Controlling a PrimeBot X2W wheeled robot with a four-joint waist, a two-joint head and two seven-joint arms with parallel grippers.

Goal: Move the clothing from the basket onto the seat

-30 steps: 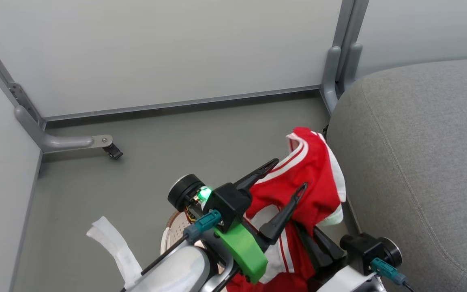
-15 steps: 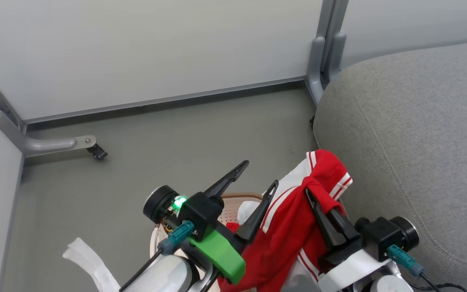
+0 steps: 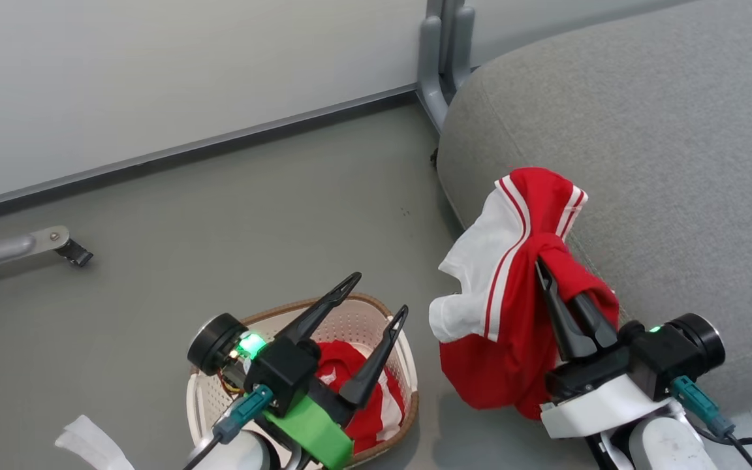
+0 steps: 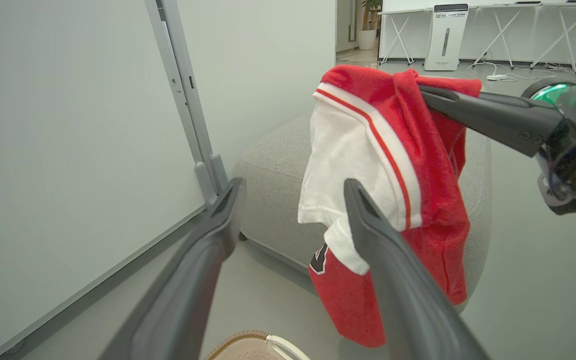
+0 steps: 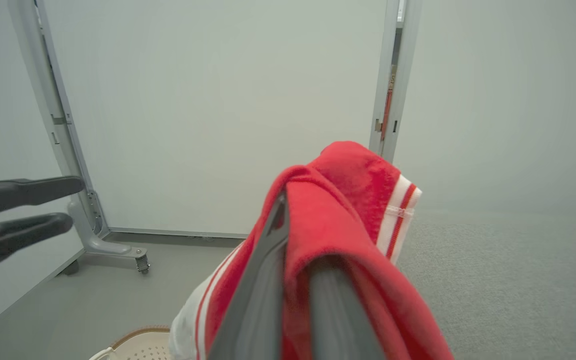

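Gripping red garment (image 3: 513, 339), right hand (image 3: 539, 265), near seat (image 3: 663, 163)

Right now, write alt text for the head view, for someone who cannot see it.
The right gripper, shut, holds a soft red-and-white sports garment hanging at the edge of a large grey fabric seat. The open left gripper hovers above a cream perforated plastic basket with a second red garment inside.

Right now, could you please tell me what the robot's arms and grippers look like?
The left gripper and right gripper each have two long dark tapering fingers, a black body with a round knob, a green light and a teal connector on a black cable. The left adds a bright green bracket; the right has a white wrist shell.
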